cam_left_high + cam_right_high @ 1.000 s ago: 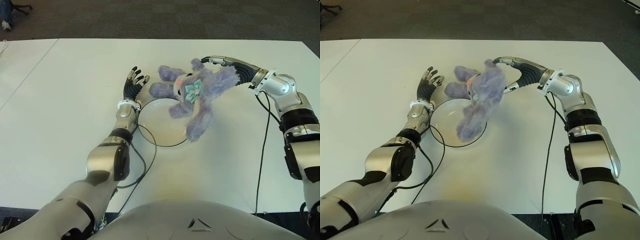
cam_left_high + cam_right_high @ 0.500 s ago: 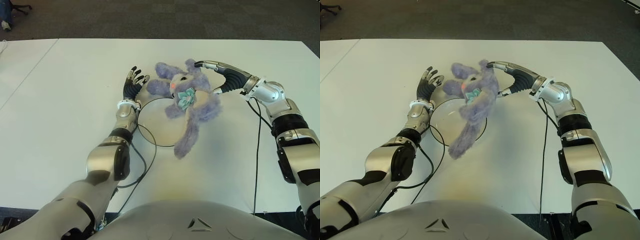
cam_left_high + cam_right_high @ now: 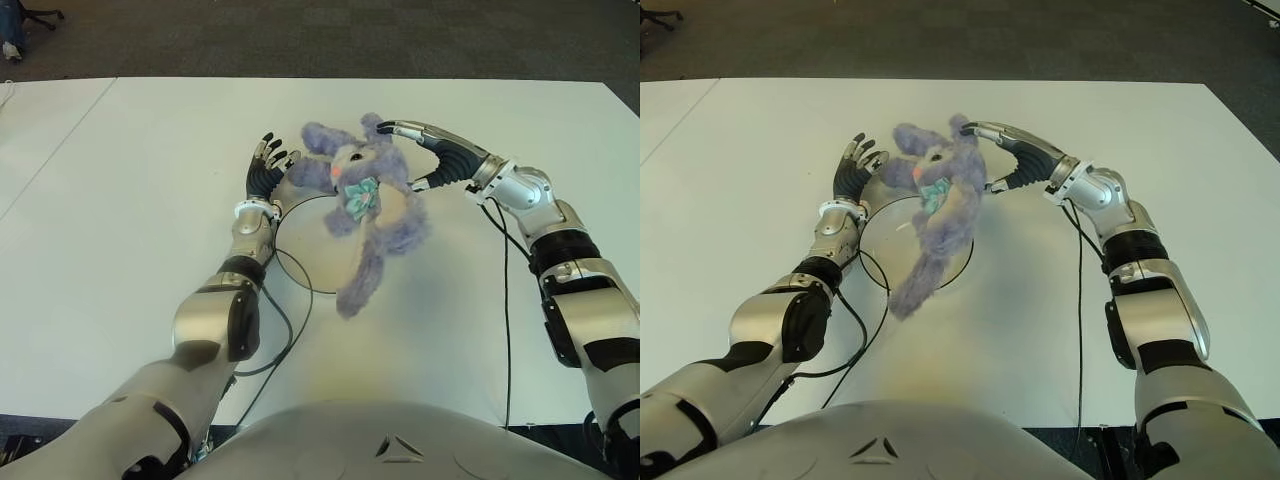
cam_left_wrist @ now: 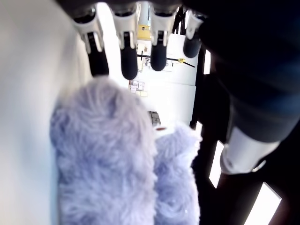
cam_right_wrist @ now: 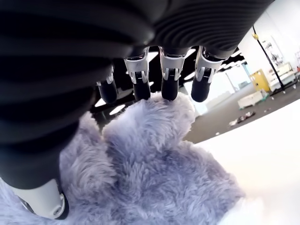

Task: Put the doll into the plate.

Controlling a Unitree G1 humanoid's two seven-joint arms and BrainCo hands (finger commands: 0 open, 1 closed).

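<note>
Fingers of your right robot hand [image 3: 412,155] are clamped on the doll [image 3: 362,205] near its head, holding it tilted above the plate [image 3: 300,262], its long legs dangling over the near rim. Your left robot hand [image 3: 266,170] shows just beside the plate's far left edge, fingers spread and holding nothing, close to one fluffy paw. You can expect the doll to be light, soft and floppy; it will sag and swing, so the body is probably a firmer hold than an ear. Count 1 doll, 1 plate, 2 robot hands on the tabletop [image 3: 120,200].
</note>
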